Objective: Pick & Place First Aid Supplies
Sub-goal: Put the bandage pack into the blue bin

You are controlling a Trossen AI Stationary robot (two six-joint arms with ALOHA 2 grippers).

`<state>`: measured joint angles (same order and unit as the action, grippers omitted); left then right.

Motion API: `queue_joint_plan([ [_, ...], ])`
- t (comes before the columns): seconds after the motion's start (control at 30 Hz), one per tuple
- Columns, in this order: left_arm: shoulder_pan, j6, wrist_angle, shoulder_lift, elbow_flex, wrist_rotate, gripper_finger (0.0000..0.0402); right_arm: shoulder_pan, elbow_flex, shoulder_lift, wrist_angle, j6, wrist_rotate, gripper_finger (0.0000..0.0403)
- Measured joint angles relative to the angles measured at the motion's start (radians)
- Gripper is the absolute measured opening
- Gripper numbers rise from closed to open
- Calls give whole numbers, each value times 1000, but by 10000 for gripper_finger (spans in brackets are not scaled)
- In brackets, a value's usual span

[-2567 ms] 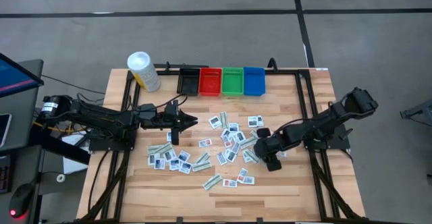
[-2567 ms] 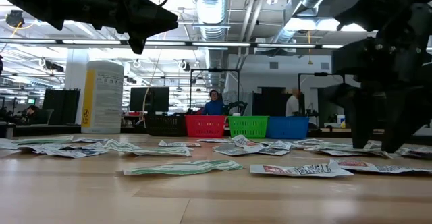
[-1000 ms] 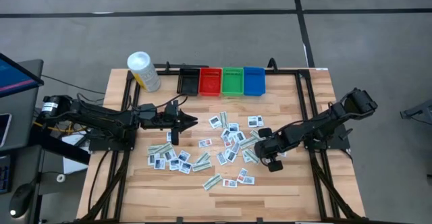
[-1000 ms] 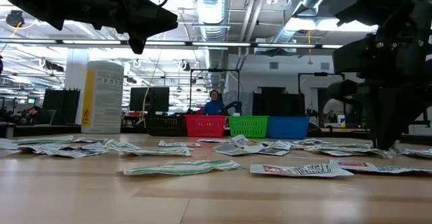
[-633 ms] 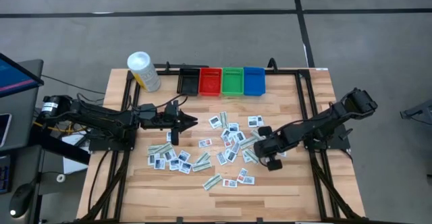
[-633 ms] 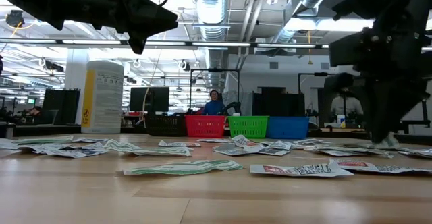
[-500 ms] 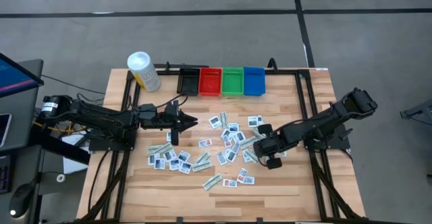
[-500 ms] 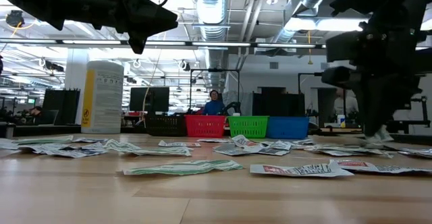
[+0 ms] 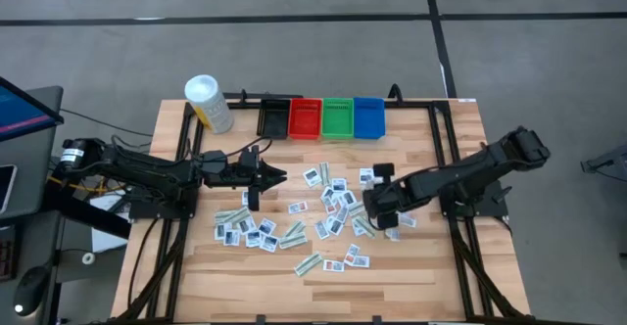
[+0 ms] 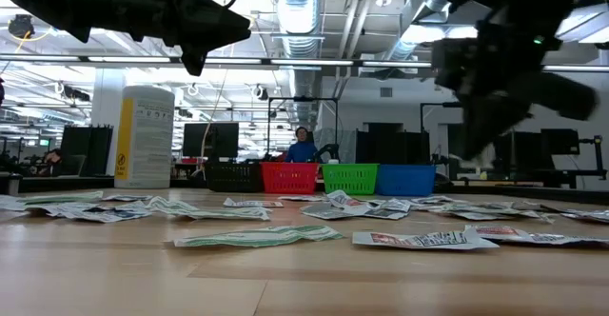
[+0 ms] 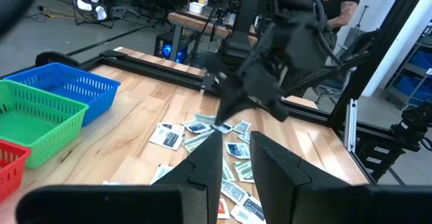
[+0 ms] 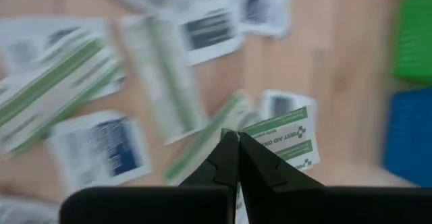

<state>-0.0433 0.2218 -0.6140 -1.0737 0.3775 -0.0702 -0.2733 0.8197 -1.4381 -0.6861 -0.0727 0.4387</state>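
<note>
Your right hand (image 12: 231, 137): clenched on a green-print packet (image 12: 280, 140), raised off the tabletop (image 9: 411, 271) | your left hand (image 9: 281, 176): partly parted, grasping nothing, hovering beside the scattered packets (image 9: 294, 222)

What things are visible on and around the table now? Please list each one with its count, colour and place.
packets: dozens, white with blue or green print, scattered mid-table
bins: four, black, red, green, blue, in a row at the far edge
bottle: one, white with a yellow patch, far left corner
table: one, light wood
people: at least two, one in blue in the room behind, one in a black top beyond the table
left tool: hovers left of the packets
right tool: shut on a green-print packet, over the pile's right side
</note>
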Motion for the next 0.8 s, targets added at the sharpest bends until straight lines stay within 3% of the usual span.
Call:
queue_joint_plan([
  [0.13, 0, 0, 0, 0, 0, 0, 76, 73, 14, 40, 31, 4, 68, 1],
  [0.37, 6, 0, -1, 0, 0, 1, 76, 213, 20, 113, 158, 10, 72, 1],
  [0.8, 128, -6, -7, 0, 0, 0, 76, 477, 20, 100, 377, 229, 52, 1],
])
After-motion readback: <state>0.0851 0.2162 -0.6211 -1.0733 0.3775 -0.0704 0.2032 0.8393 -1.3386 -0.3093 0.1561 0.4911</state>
